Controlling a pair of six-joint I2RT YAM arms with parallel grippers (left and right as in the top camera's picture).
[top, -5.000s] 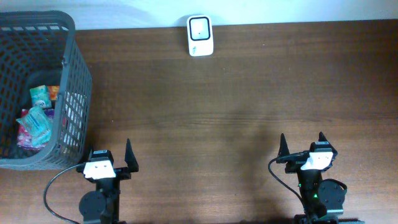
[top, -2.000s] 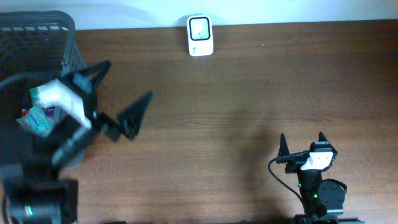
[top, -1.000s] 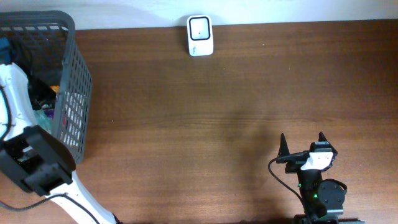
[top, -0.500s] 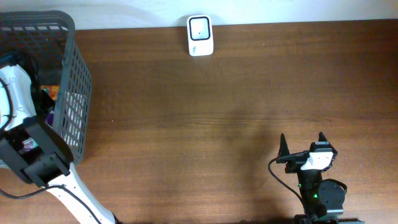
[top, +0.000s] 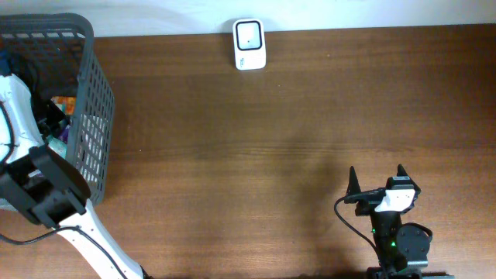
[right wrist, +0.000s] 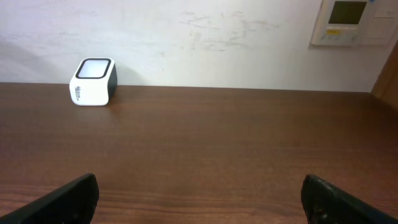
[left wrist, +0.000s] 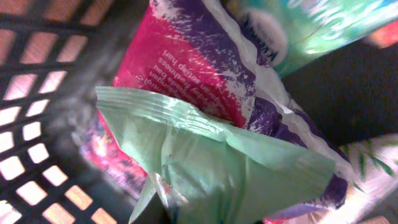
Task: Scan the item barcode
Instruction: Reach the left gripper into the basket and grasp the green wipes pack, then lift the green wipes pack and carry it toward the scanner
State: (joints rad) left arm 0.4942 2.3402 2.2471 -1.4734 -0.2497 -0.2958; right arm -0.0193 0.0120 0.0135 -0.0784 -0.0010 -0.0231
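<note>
In the left wrist view a pale green packet (left wrist: 236, 174) fills the lower frame, puckered towards the bottom centre where my jaws pinch it; the fingers themselves are hidden behind it. Under it lie a pink and purple packet (left wrist: 186, 68) and a teal packet (left wrist: 298, 25). No barcode shows. Overhead, my left gripper (top: 48, 116) is down inside the grey basket (top: 87, 116) at the far left. The white scanner (top: 249, 44) stands at the table's back edge, also in the right wrist view as the scanner (right wrist: 93, 81). My right gripper (top: 377, 180) rests open near the front right.
The basket's mesh wall (left wrist: 37, 124) stands close on the left of the packets. The white left arm (top: 19, 101) leans over the basket's rim. A wall panel (right wrist: 348, 22) hangs behind the table at the right.
My left gripper, down in the basket, has closed on the green packet and moved a long way. The right arm has not moved.
</note>
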